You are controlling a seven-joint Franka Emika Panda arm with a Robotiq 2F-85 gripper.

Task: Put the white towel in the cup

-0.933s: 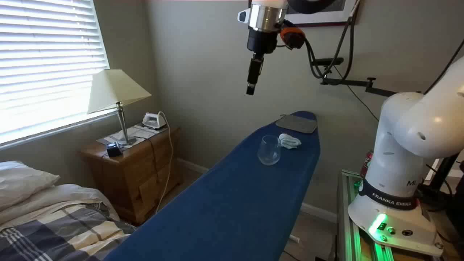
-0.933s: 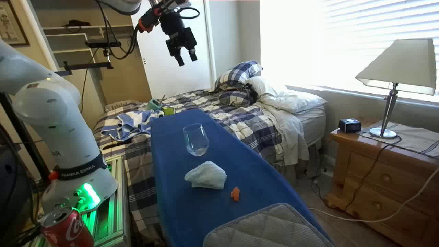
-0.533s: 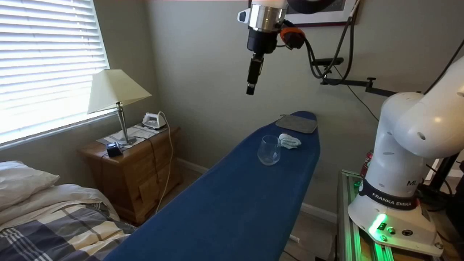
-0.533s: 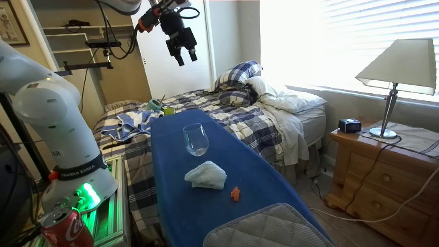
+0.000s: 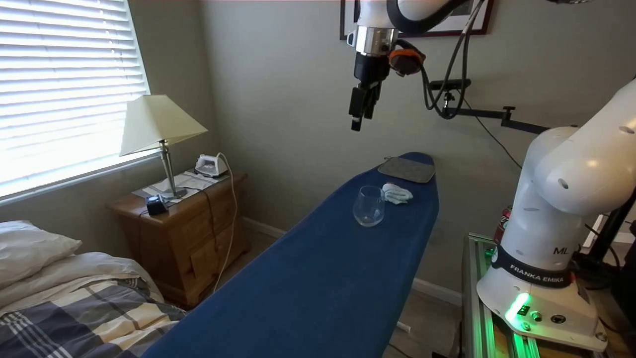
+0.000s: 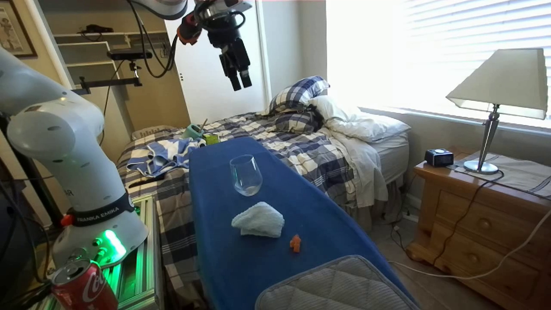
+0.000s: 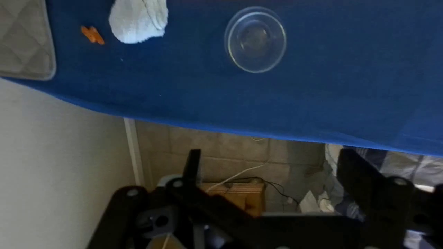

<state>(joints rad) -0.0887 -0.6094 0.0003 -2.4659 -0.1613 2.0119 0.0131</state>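
Observation:
A small folded white towel lies on the blue ironing board; it shows in both exterior views, as white towel [image 5: 396,194] and towel [image 6: 259,220], and at the top of the wrist view as towel [image 7: 139,19]. A clear stemless glass cup stands upright beside it, seen as cup [image 5: 369,206], cup [image 6: 246,175] and cup [image 7: 256,39]. Nothing shows inside the cup. My gripper [image 5: 361,119] hangs high above the board, apart from both things. Its fingers, gripper [image 6: 242,86], point down. In the wrist view the gripper [image 7: 270,154] has its fingers wide apart with nothing between them.
The blue ironing board [image 6: 224,267] carries a small orange toy [image 6: 295,243] by the towel and a grey quilted pad [image 6: 335,284] at its end. A bed [image 6: 301,150], a wooden nightstand [image 5: 174,238] with a lamp [image 5: 159,124], and a wall stand nearby.
My arm has moved: the gripper has shifted slightly right in both exterior views and has turned about its own axis. The towel and the cup have not moved.

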